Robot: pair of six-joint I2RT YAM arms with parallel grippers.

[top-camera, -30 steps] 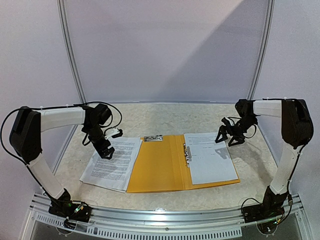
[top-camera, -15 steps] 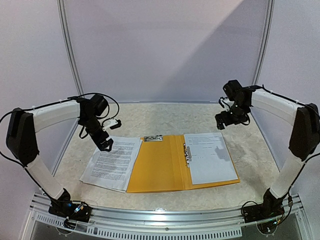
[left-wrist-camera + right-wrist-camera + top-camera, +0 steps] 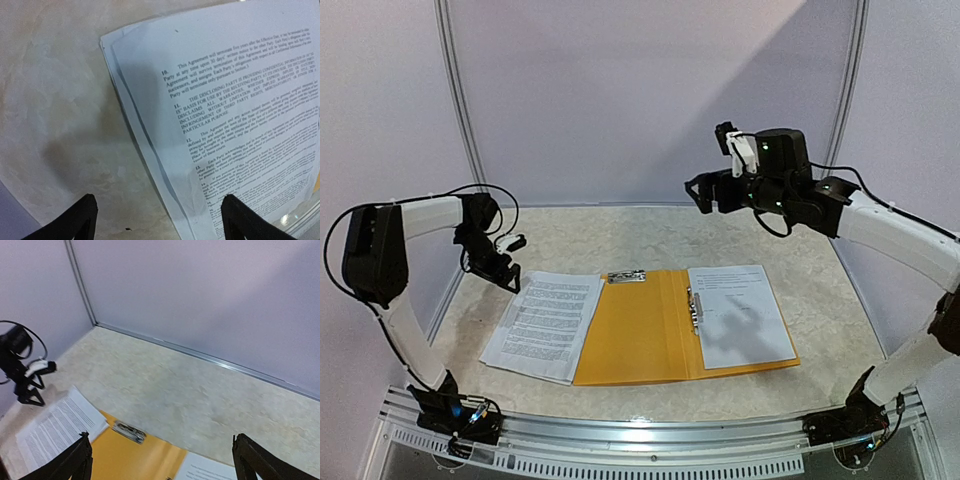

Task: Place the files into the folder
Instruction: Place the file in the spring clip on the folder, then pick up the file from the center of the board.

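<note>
The orange-yellow folder (image 3: 635, 335) lies open on the table, and one white printed sheet (image 3: 740, 315) lies on its right half. A stack of files (image 3: 545, 325) lies on the table just left of the folder. My left gripper (image 3: 505, 278) is open and empty, low over the table at the stack's far left corner. In the left wrist view its gripper (image 3: 157, 220) straddles the edge of the files (image 3: 240, 125). My right gripper (image 3: 703, 193) is open and empty, raised high above the back of the table. The right wrist view shows that gripper (image 3: 162, 460), the folder (image 3: 135, 457) and the files (image 3: 55, 430) below.
A metal clip (image 3: 627, 276) sits at the folder's far edge, also in the right wrist view (image 3: 127, 431). A metal fastener (image 3: 695, 305) sits along the spine. White walls with metal rails close in the back and sides of the marbled table (image 3: 620, 235).
My right arm has lifted high and swung left, away from the sheet in the folder. My left gripper has moved left and back, off the stack to its far left corner.
</note>
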